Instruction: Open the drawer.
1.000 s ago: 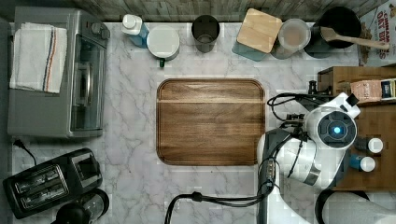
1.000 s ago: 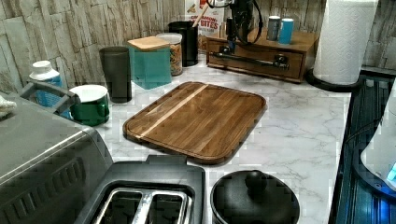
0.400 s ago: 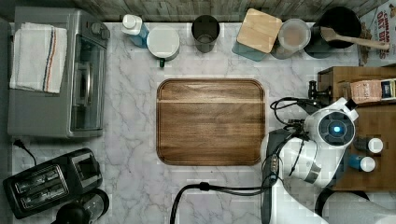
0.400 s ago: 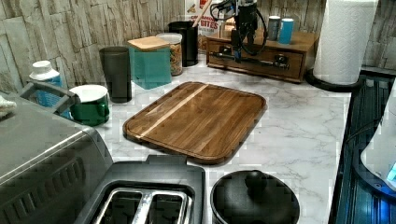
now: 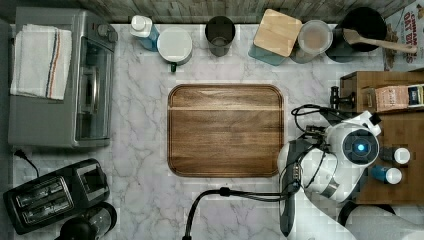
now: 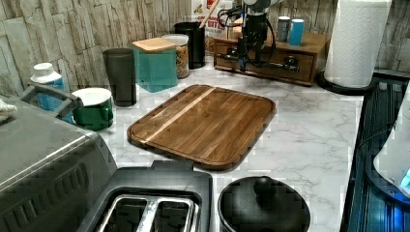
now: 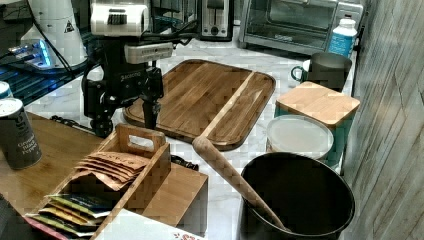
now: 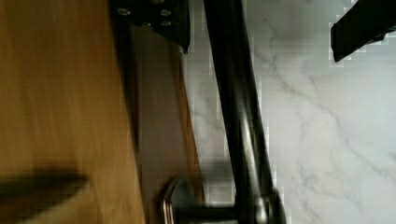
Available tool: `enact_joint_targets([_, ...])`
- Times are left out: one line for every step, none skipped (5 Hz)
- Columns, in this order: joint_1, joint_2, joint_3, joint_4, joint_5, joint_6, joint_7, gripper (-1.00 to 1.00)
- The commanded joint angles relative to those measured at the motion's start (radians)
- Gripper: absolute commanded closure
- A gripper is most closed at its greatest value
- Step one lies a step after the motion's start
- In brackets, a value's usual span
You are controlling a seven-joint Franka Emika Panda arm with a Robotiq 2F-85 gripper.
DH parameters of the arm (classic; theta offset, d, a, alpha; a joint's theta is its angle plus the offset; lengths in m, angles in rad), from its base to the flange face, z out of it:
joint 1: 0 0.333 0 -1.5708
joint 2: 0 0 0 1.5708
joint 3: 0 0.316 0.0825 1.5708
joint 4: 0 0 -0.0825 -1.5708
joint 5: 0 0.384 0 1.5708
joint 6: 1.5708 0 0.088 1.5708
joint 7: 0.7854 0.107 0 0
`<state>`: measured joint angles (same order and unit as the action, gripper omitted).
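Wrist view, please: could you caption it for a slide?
Open gripper straddling the drawer's black bar handle above the marble counter.

A box (image 5: 404,32) at the top view's upper right edge carries large letters that seem to read "OAT" above smaller words too small to make out. In the right view, a dark can (image 7: 18,131) bears pale lettering, unreadable.

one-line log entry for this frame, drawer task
phase: approach | gripper: open, fingers straddling handle, not closed on it | drawer: looks shut | cutting board: bare
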<state>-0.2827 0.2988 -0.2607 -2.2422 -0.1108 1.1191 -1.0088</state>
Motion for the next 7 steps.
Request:
enact_joint_targets([-0.045,-0.003,0.036,-0.053,0.020,0.105,-0.123,-1.00])
enact_joint_targets([-0.050,-0.004,0.049,-0.074,0.011,0.139,-0.179,-1.00])
enact_joint_targets([-0.085,-0.017,0.096,-0.065,0.046,0.076,-0.284,-1.00])
enact_joint_targets([-0.039,-0.137,0.075,-0.163,0.009,0.090,-0.240,-1.00])
enact_joint_targets([-0.106,-0.114,0.179,-0.105,0.169,-0.052,-0.366,-1.00])
enact_joint_targets([-0.058,-0.076,0.188,-0.127,0.195,0.033,-0.308,-1.00])
enact_joint_targets([-0.068,-0.037,0.250,-0.114,0.267,0.048,-0.322,-1.00])
